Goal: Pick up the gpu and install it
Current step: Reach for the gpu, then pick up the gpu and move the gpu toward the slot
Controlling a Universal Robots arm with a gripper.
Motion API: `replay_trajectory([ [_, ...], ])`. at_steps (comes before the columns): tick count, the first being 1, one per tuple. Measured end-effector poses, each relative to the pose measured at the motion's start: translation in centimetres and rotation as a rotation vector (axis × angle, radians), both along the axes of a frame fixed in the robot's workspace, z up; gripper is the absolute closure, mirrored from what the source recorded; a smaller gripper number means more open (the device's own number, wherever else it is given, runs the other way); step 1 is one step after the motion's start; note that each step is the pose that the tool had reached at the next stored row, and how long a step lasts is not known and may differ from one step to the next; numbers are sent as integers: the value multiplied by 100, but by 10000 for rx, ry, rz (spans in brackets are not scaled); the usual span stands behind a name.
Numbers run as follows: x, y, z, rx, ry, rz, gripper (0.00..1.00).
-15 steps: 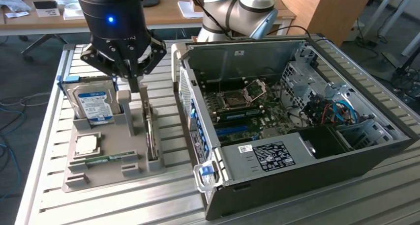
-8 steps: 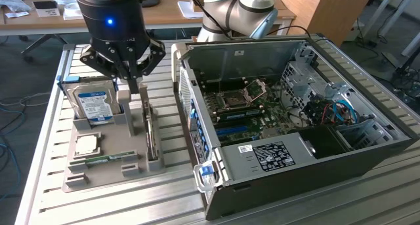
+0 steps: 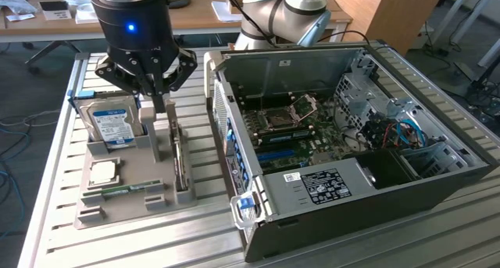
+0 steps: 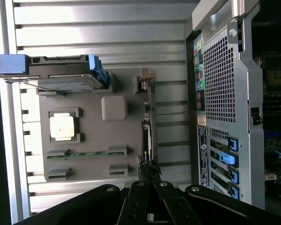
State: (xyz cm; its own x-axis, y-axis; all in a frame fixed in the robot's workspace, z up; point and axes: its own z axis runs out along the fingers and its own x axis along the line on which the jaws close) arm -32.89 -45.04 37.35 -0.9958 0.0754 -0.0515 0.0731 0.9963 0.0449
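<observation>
The gpu (image 3: 181, 158) stands on edge in a slot along the side of the grey fixture tray (image 3: 160, 201) nearest the computer case, showing as a thin dark strip. In the wrist view the gpu (image 4: 147, 136) is seen edge-on, with its nearer end just beyond my fingertips. My gripper (image 3: 161, 107) hangs well above the tray, fingers shut with nothing between them. In the wrist view the gripper (image 4: 149, 180) points along the card's line.
The open computer case (image 3: 352, 133) lies at the exterior view's right, its motherboard (image 3: 293, 133) exposed. The tray also carries a blue-labelled hard drive (image 3: 109, 124), a processor chip (image 3: 104, 173) and a green memory stick (image 3: 125, 190). A second arm (image 3: 281, 13) stands behind the case.
</observation>
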Motion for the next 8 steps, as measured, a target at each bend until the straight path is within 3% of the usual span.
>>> replay_trajectory([
  [8,0,-1,0,0,0,2,89],
])
